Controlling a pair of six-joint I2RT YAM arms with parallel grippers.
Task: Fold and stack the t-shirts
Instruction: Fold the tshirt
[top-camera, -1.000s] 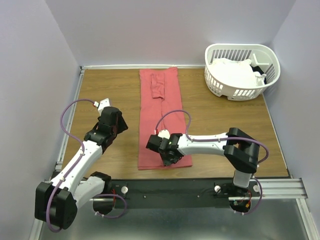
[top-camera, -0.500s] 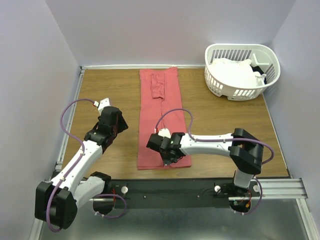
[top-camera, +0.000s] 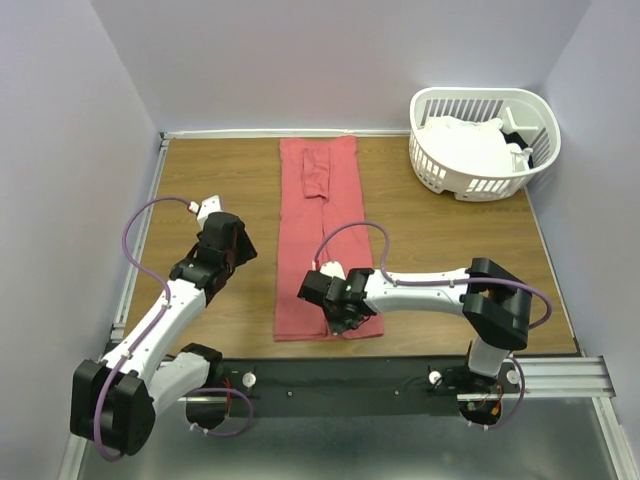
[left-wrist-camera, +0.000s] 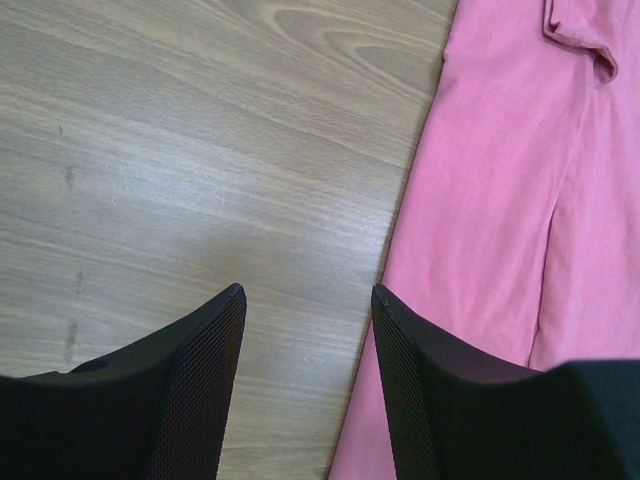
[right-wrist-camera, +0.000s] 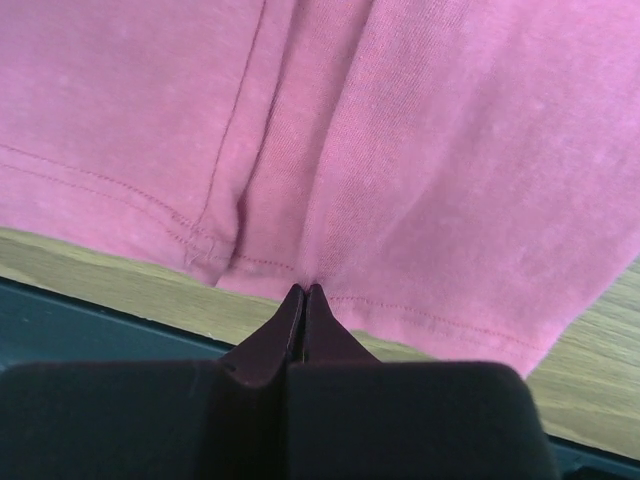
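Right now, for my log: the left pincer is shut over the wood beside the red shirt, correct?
No. The left pincer is open, its fingers apart, over the wood beside the red shirt; the left wrist view shows it.

Wooden table (top-camera: 450, 255), brown grain, faint scuff marks. A coral-red t-shirt (top-camera: 322, 235) lies flat on it, folded lengthwise into a long narrow strip with a sleeve turned in at the far end. The near hem stops just short of the table's near edge. A white slatted laundry basket (top-camera: 440, 172) stands right of the shirt, level with its far end and apart from it.
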